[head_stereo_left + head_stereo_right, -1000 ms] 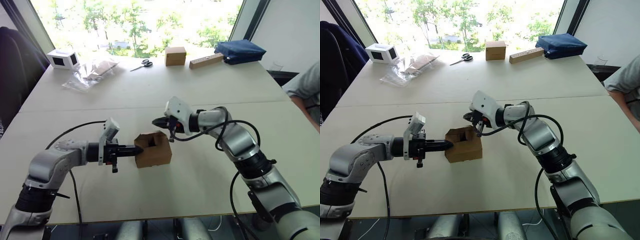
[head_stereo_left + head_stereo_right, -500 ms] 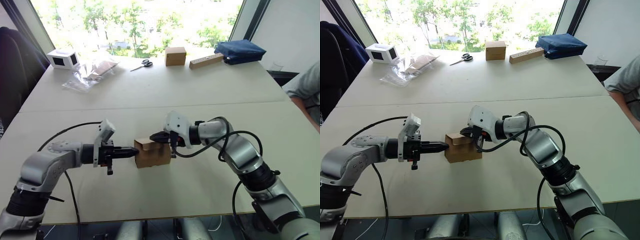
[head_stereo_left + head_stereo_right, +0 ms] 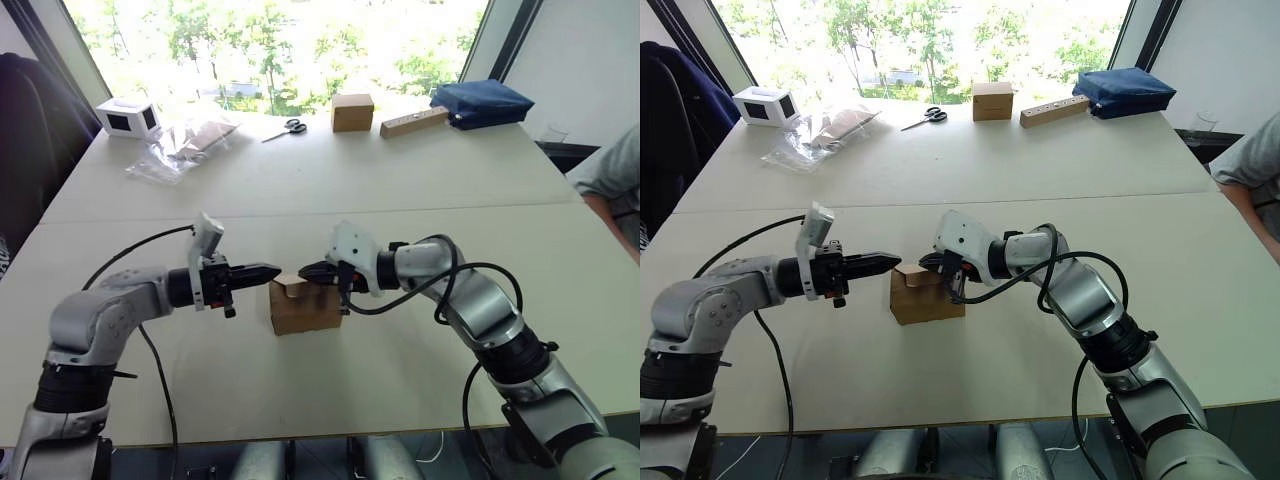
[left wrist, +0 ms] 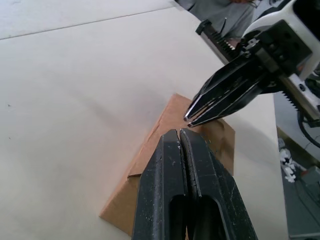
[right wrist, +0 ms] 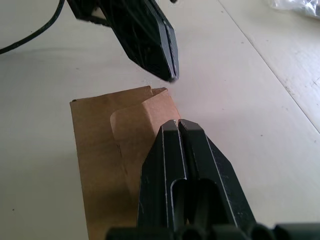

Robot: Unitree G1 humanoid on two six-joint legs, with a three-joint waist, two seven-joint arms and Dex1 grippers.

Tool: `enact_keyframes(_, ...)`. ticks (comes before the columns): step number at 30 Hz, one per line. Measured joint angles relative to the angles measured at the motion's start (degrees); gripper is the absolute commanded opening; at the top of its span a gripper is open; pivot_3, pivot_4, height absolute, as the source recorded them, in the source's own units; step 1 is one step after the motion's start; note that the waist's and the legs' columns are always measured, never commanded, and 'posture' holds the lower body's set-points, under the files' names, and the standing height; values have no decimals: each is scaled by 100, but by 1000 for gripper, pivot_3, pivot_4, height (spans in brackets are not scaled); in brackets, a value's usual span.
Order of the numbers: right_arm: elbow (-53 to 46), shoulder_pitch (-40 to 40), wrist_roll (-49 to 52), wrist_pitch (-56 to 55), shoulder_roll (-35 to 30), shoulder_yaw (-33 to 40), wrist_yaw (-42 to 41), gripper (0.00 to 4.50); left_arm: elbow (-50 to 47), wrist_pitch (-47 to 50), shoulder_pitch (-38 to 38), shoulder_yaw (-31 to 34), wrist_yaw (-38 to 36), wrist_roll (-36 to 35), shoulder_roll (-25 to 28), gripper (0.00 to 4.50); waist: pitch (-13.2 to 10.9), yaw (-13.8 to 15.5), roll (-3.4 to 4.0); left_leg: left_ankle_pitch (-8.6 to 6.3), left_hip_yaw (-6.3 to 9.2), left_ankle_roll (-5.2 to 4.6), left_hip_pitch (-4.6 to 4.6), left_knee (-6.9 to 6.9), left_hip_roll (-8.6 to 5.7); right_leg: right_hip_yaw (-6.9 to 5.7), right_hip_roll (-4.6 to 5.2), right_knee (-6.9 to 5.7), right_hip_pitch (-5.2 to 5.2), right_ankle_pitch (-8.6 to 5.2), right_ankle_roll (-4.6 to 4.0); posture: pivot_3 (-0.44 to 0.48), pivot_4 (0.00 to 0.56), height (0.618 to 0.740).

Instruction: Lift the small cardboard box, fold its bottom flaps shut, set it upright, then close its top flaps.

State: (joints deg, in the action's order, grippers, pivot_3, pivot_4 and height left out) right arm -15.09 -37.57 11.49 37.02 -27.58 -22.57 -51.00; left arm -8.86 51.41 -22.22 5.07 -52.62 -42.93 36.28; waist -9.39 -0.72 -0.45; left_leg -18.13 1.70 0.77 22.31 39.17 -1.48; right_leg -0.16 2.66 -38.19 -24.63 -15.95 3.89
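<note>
Over the small cardboard box [image 3: 305,306] on the table [image 3: 400,190], left gripper [image 3: 274,269] and right gripper [image 3: 306,270] meet tip to tip, both closed, empty.

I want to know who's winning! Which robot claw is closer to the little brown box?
Right. The right gripper is down on the small cardboard box, on its top flaps; the left gripper hangs just above its left edge.

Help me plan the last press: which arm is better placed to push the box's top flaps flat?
Right. The right gripper, shut, sits over the top flaps of the box; the left gripper, also shut, hovers just off its left edge.
</note>
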Motion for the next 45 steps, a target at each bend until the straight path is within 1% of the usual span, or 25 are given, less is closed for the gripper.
enact_keyframes(6,-126,13,10,82,-12,41,33,0,207,-233,-55,-222,40,247,-166,19,0,0,0,5,0,9,0,0,0,0,0,0,0,0,0,0,150,740)
enact_keyframes(19,-751,313,138,380,-135,134,25,0,197,-396,-42,-388,-72,425,-141,19,0,3,0,0,1,0,0,0,0,0,0,2,1,0,0,0,150,740)
enact_keyframes(23,-961,353,201,387,-344,125,-60,0,197,-462,-41,-404,-90,510,-141,19,0,9,0,0,1,0,0,0,0,0,0,4,2,0,0,0,150,740)
enact_keyframes(29,-1017,444,73,260,-583,-21,-138,0,200,-464,-42,-402,-91,520,-156,19,0,5,0,-1,1,-1,0,0,0,0,0,4,2,0,0,0,150,740)
enact_keyframes(45,-1001,443,-516,-148,-612,-530,-147,0,199,-449,-20,-402,-92,502,-215,19,0,8,0,0,1,1,0,1,0,0,0,4,3,0,0,0,150,740)
